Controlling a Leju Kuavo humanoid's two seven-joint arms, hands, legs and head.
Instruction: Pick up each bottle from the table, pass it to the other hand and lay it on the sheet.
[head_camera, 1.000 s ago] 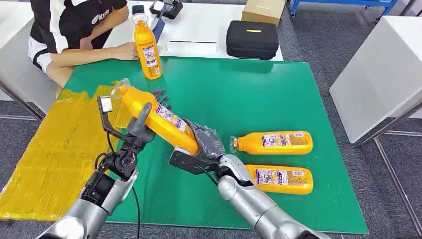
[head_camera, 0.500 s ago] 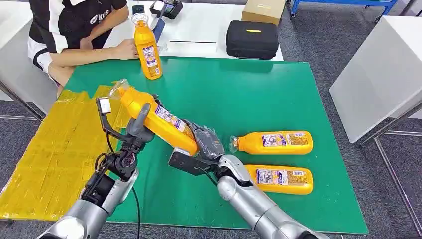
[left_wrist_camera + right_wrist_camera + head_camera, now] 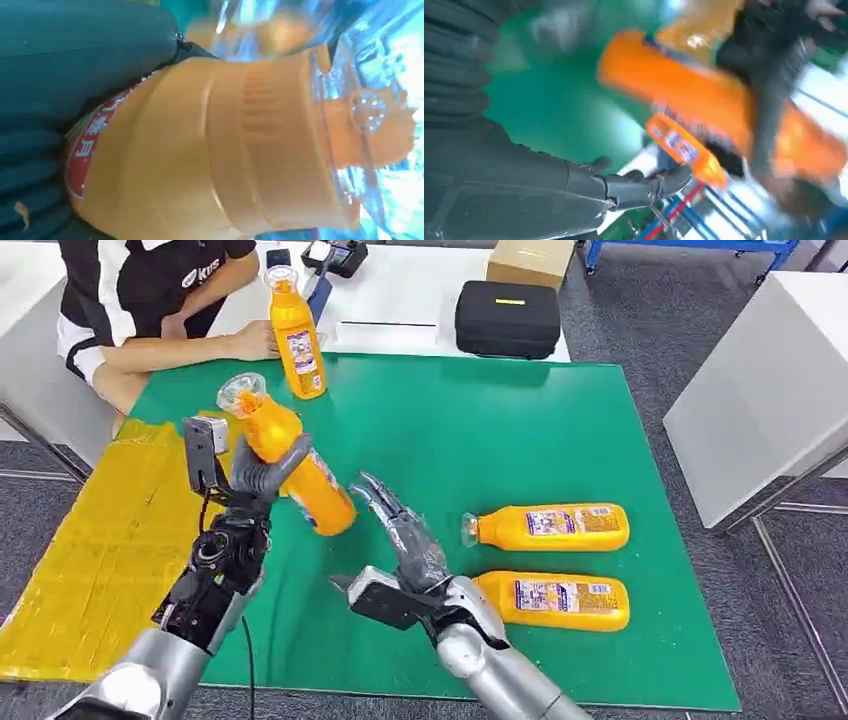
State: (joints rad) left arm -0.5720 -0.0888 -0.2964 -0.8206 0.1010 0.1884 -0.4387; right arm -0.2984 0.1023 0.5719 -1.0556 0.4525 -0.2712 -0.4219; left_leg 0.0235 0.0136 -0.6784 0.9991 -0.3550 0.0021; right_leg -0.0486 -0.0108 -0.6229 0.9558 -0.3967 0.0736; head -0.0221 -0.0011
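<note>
Left hand (image 3: 262,478) has the bottle (image 3: 290,465) now, fingers wrapped round its middle, and from the head view I've got it tilted up above the green table (image 3: 520,430), cap end high, base low toward centre. My right hand (image 3: 405,540) is off it, fingers spread and holding nothing, just beside the base. So I judge the handover done and the carry in hand: next I need to swing left over the yellow sheet (image 3: 90,540), tip the bottle flat and let go gently so it doesn't roll. Two more bottles (image 3: 550,527) lie on their sides to the right, and a person's hand (image 3: 255,340) steadies an upright one at the far edge.

Left wrist view: orange ribbed body (image 3: 210,150), red label edge, clear cap wrap, all pressed close against my palm.

Right wrist view: blurred, but the bottle (image 3: 684,95) hangs over green with dark fingers across it, my own fingers (image 3: 644,185) apart from it.
</note>
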